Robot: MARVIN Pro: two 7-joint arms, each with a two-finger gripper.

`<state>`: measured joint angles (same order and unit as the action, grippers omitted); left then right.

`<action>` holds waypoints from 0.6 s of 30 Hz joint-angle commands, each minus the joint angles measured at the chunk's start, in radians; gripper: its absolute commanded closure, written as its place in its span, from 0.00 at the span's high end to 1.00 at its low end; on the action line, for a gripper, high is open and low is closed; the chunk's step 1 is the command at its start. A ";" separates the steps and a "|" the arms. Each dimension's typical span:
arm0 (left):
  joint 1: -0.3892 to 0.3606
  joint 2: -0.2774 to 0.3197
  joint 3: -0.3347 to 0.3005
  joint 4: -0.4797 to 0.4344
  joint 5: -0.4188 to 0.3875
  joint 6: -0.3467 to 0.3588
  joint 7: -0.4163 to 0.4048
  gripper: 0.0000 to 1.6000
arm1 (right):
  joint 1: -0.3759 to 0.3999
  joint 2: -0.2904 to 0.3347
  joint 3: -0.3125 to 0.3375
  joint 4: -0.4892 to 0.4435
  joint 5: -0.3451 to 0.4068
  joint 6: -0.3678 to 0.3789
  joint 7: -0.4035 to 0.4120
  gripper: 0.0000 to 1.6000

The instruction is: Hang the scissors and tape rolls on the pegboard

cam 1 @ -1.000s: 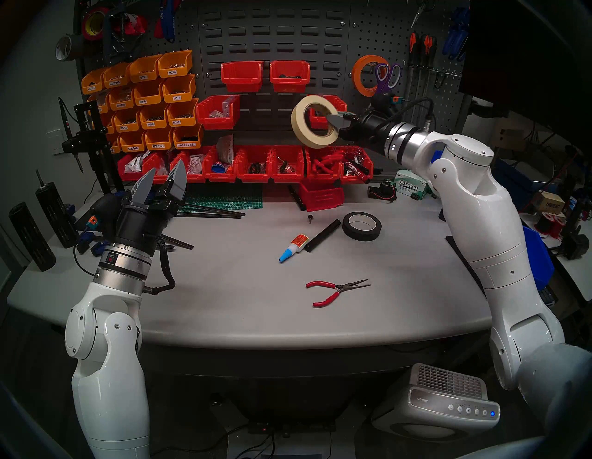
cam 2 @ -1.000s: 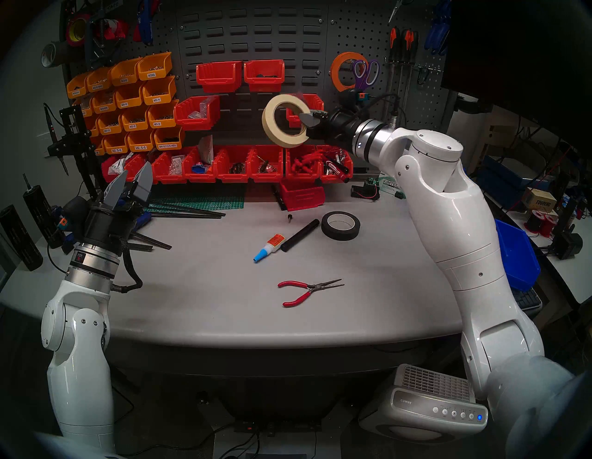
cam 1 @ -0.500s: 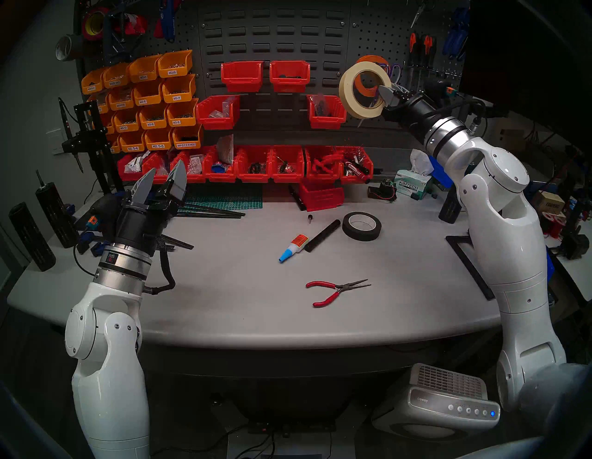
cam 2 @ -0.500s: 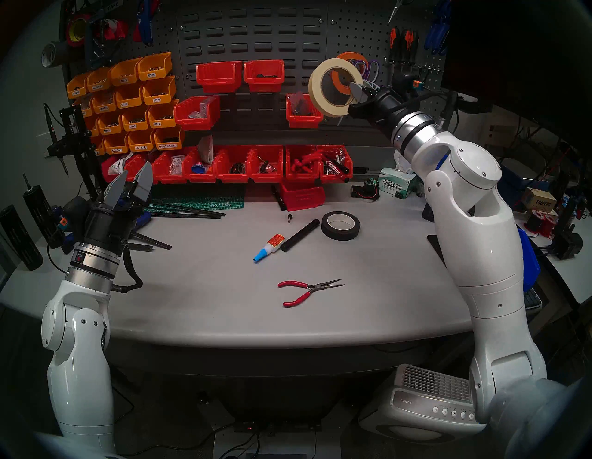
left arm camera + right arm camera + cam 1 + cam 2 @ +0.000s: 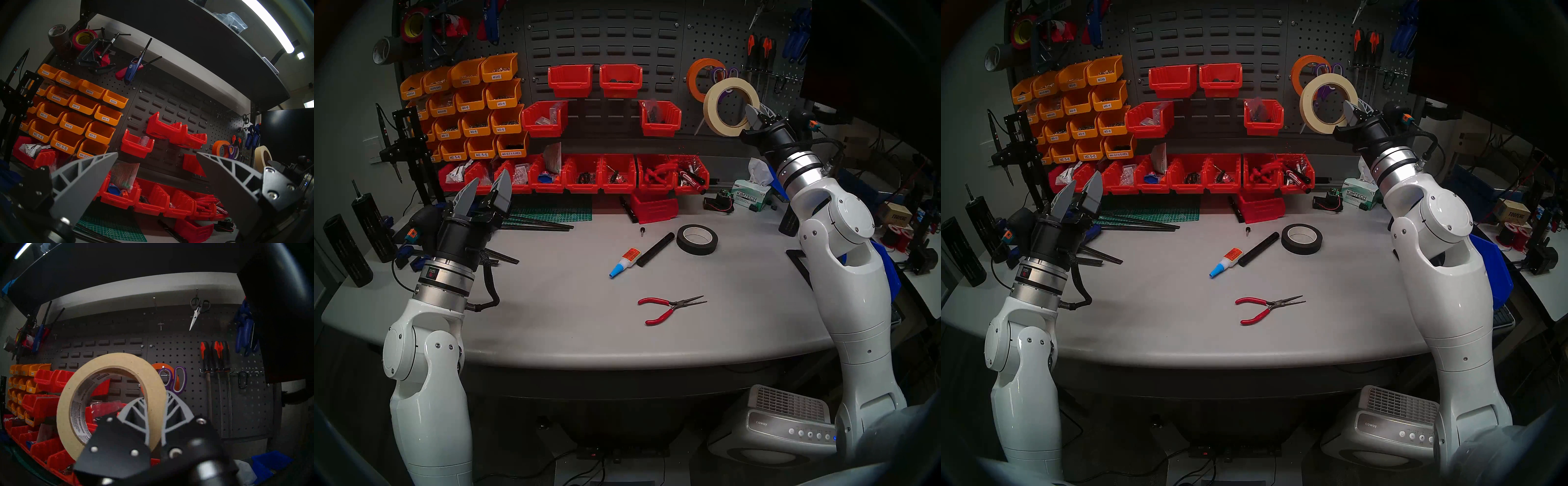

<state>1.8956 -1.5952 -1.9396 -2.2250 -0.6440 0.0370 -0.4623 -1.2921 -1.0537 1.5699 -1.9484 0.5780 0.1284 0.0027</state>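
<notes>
The cream masking-tape roll is clamped by its wall in the right gripper and has been swung rightward from the red bins to the perforated dark metal pegboard, below the hooked matte orange roll and purple-handled scissors. Only this papery ring is judged left to hang. The left gripper is held wide open and empty above the worktop's left edge.

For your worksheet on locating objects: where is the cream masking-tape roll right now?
In the head view, the cream masking-tape roll is upper right, gripped by the right gripper, before the dark pegboard, beside the orange tape roll.
</notes>
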 commanded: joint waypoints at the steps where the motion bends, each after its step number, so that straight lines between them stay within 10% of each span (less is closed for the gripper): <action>1: -0.016 0.001 0.002 -0.031 -0.001 -0.010 -0.003 1.00 | 0.073 -0.011 0.011 -0.001 0.000 -0.038 0.002 0.00; 18: -0.016 0.002 0.002 -0.029 -0.002 -0.009 -0.004 1.00 | 0.198 -0.029 0.009 0.094 0.033 -0.002 -0.001 0.00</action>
<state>1.8956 -1.5951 -1.9397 -2.2247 -0.6443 0.0370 -0.4624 -1.1949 -1.0865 1.5704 -1.8563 0.6013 0.1248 -0.0058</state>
